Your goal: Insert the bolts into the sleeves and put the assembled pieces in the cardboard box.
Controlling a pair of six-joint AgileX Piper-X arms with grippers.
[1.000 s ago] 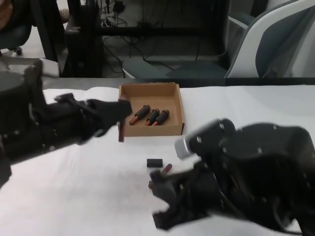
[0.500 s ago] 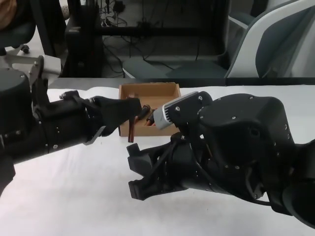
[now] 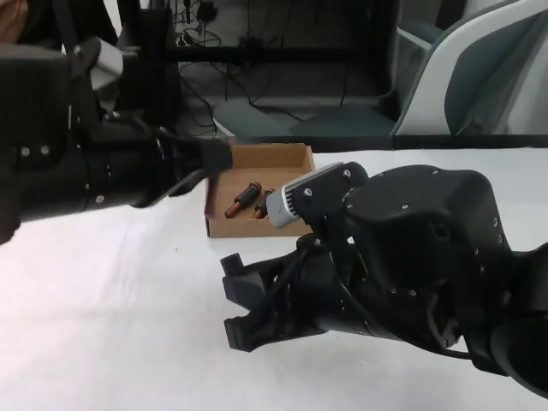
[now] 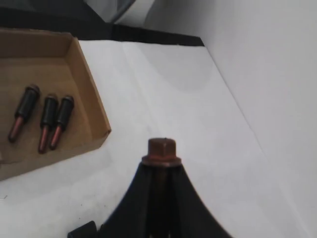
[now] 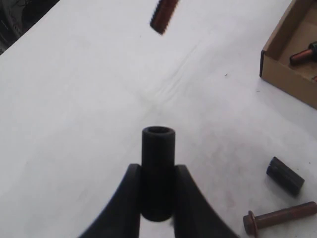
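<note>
Bolt (image 4: 161,148) in left tool (image 4: 161,166), sleeve (image 5: 158,144) in right tool (image 5: 157,171)

The high camera sits behind both arms, looking forward and down across the white counter (image 3: 103,300) from some way off. The left wrist camera looks out along its black fingers (image 4: 128,208), well above the counter; the right wrist camera does likewise along its own. All three views share the shallow brown cardboard box (image 3: 265,157) and the counter beside it
</note>
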